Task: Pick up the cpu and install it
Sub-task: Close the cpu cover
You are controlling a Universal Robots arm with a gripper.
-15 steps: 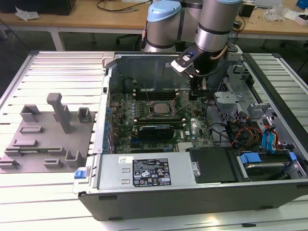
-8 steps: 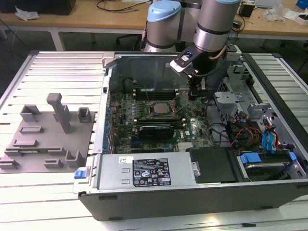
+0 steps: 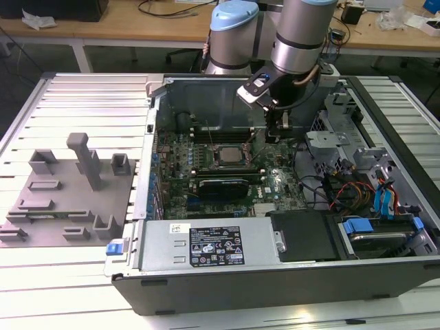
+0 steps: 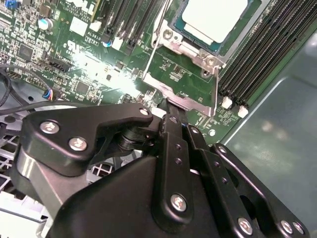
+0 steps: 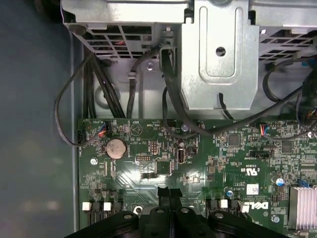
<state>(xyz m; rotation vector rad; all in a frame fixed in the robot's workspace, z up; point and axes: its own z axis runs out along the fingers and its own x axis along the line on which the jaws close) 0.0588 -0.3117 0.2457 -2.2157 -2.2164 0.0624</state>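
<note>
Lab room with wooden benches at the back; in front, a ribbed metal desk (image 3: pixel 82 89) carrying an open computer case (image 3: pixel 275 289) toward the exterior view's right edge and a grey fixture (image 3: pixel 62 199) near the exterior view's left edge. Inside the case, on the motherboard (image 3: pixel 275 185), the cpu (image 4: pixel 214 17) lying pale and flat within the socket frame (image 4: pixel 210 62), apart from the pincer (image 3: pixel 284 137). Pincer closed and empty, fingertips (image 5: pixel 163 194) pressed together in both wrist views, hanging low over the board just beside the socket. Chip apparently seated; bracket latched or not, impossible to tell. Likely trouble from here: snagging the bracket or nearby cables (image 5: pixel 167 74) with the closed tips, nudging the chip askew, bending socket pins under a tilted chip.
</note>
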